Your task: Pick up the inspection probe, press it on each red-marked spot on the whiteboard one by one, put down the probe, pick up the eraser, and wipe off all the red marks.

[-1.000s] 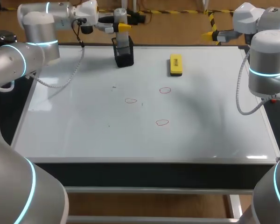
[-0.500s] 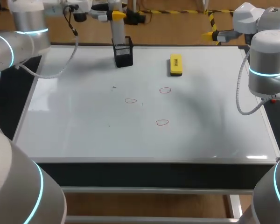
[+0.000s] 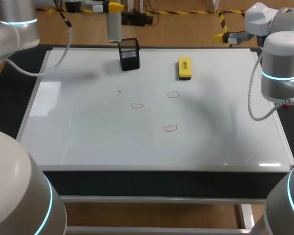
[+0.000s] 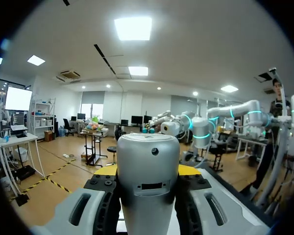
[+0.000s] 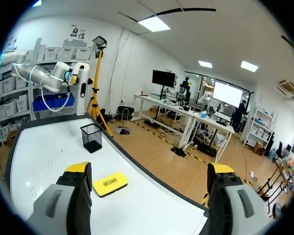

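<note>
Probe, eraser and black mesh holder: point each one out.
probe (image 3: 114, 28), head view, middle of its silver barrel.
eraser (image 3: 184, 68), head view, centre of its yellow top.
black mesh holder (image 3: 131, 59), head view, its near wall.

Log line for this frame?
left claw: shut on probe, out of holder | right claw: open | red marks: three | eraser: on whiteboard

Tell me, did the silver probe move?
Yes. The probe rose out of the black holder and shifted slightly left of it, gripped by the left pincer.
</note>
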